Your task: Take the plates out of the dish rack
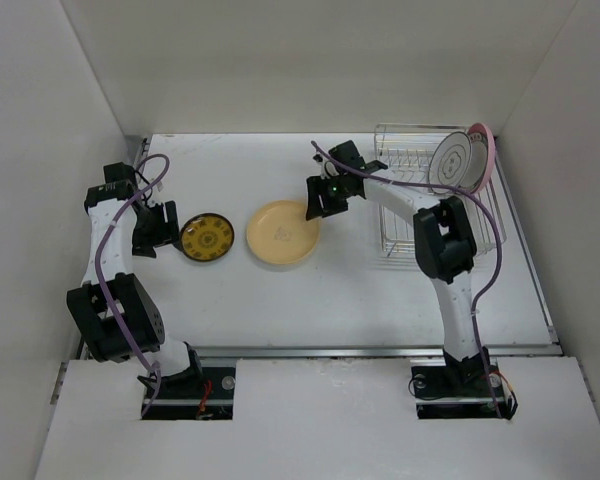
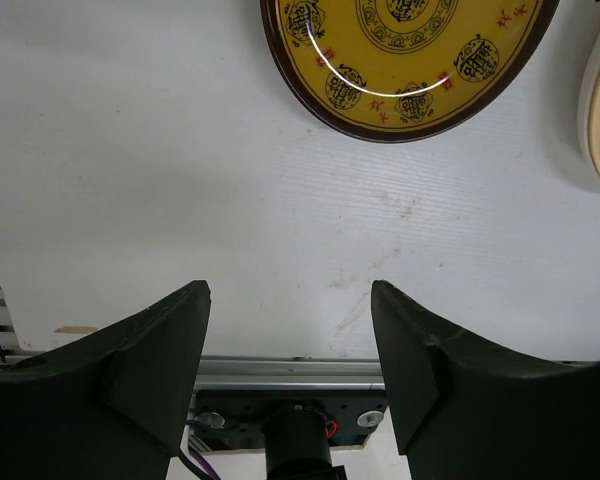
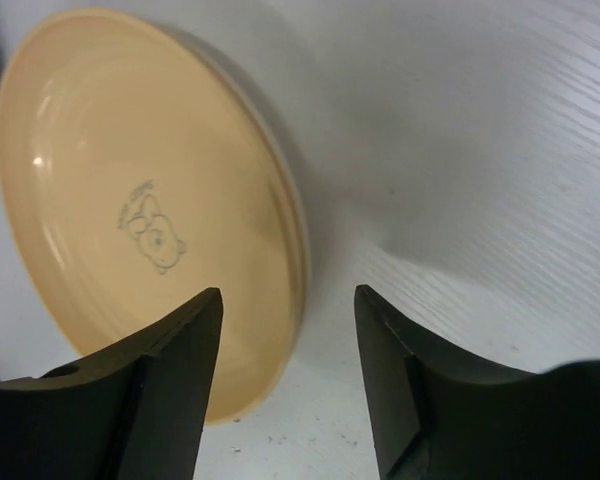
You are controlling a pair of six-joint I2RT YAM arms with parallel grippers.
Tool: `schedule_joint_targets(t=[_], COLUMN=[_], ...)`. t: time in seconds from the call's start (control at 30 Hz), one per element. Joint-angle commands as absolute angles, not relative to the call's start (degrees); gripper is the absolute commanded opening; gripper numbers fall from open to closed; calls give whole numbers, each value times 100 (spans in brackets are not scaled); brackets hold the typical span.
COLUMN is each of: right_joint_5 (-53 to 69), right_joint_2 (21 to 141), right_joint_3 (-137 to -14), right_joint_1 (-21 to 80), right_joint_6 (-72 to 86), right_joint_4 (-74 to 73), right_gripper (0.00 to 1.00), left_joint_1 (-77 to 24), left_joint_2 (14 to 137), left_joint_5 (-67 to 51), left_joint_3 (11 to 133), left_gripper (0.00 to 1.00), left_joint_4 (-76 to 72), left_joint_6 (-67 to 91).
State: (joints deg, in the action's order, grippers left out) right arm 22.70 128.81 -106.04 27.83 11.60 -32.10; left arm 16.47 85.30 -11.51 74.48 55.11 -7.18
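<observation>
**Entry: plate unloading, part done**

1. Left claw (image 2: 288,300): jaws apart, nothing between them. It hangs over the bare surface (image 1: 380,300), near the yellow-and-black plate (image 1: 207,238) and not touching it. That plate lies flat.
2. Cream plate (image 3: 150,220): flat on the surface, just beside the yellow-and-black one, with a gap between them.
3. Right claw (image 3: 286,298): jaws apart, set about the cream plate's far right rim without clamping it. Whether a finger grazes the rim cannot be told.
4. Dish rack (image 1: 398,160): at the far right of the surface. A white dark-rimmed plate (image 1: 448,160) and a pink plate (image 1: 483,150) stand on edge at its far end, close together.

**Handling note (judgement):** the step in hand looks like the set-down of the cream plate. The right claw should rise straight off with its jaws wide, so no finger hooks the rim and drags the plate. The next rack plate is best taken by its top rim. It should be lifted up along the slot wires before any sideways swing, then laid on bare surface apart from the two plates already there.
</observation>
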Motion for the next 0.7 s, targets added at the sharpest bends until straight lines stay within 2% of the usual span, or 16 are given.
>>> schedule_joint_targets(t=[0.0, 0.13, 0.27, 0.43, 0.53, 0.57, 0.67], right_joint_5=[1426, 433, 166, 159, -333, -473, -1307], right_joint_2=[12340, 12199, 12007, 12006, 11534, 11357, 10682], right_joint_3=[-10828, -11091, -10847, -10723, -10706, -10705, -10652], right_joint_1=[2795, 2909, 3145, 3322, 3261, 3209, 2840], right_joint_6=[1116, 1063, 932, 861, 1107, 1107, 1160], right_joint_4=[-3559, -4051, -3851, -3638, -3578, -3525, -3445], right_gripper=[63, 63, 41, 34, 35, 46, 60], left_joint_1=[1644, 1644, 1644, 1644, 1644, 1644, 1644], left_joint_2=[8420, 8472, 8473, 8420, 8367, 8367, 8367], left_joint_5=[-1116, -1169, -1169, -1169, -1107, -1107, -1055], left_joint_3=[7409, 7409, 7409, 7409, 7356, 7356, 7356], left_gripper=[63, 63, 63, 63, 63, 63, 63], left_joint_4=[5616, 5668, 5669, 5669, 5669, 5669, 5669], left_joint_6=[-721, -721, -721, -773, -773, -773, -773])
